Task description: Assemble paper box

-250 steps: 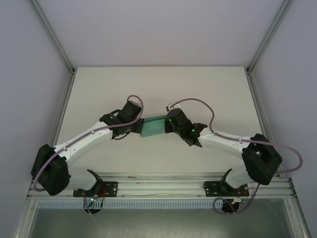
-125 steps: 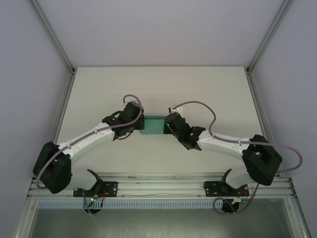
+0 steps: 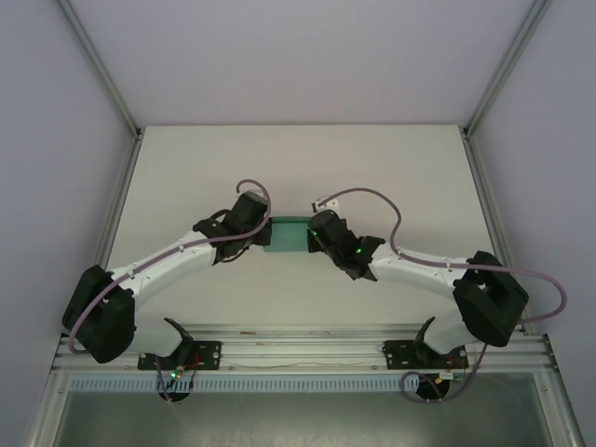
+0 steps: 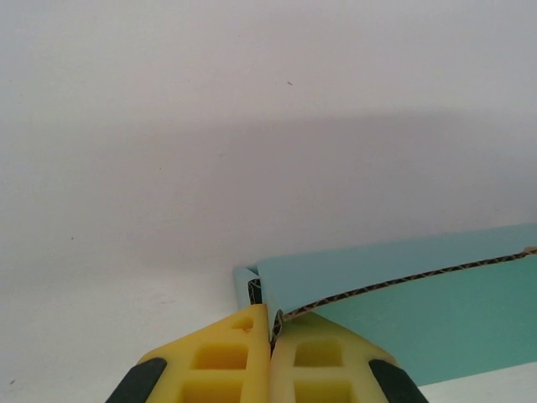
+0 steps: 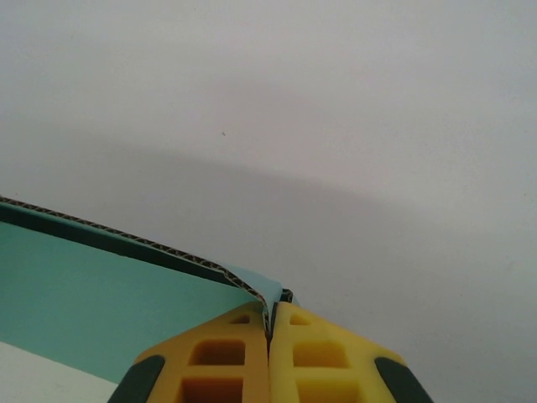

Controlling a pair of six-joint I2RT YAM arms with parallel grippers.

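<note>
Overhead, the two arms reach in from the near edge of the counter (image 3: 298, 168) and lean toward each other, making a shallow arch. The left arm (image 3: 158, 265) has its elbow low at the far left and its forearm running up and to the right. The right arm (image 3: 419, 270) mirrors it, elbow low at the far right, forearm running up and to the left. A grey-violet cable (image 3: 372, 196) loops over each wrist.

Between the wrists we see the paper box (image 3: 287, 237), a teal-green strip of card lying across the middle of the counter. The left tool (image 3: 265, 235) meets its left end and the right tool (image 3: 312, 235) meets its right end.

From the left wrist, we note the yellow fingers (image 4: 226, 353) pressed together with only a thin seam between them. A corner of the teal card is nipped in that seam, and the card runs off to the right with its brown fluted edge showing.

From the right wrist, the picture is much the same: the fingers are closed tight on the opposite corner, and the card stretches away to the left.

We cannot tell whether the box rests on the counter or hangs just above it.
</note>
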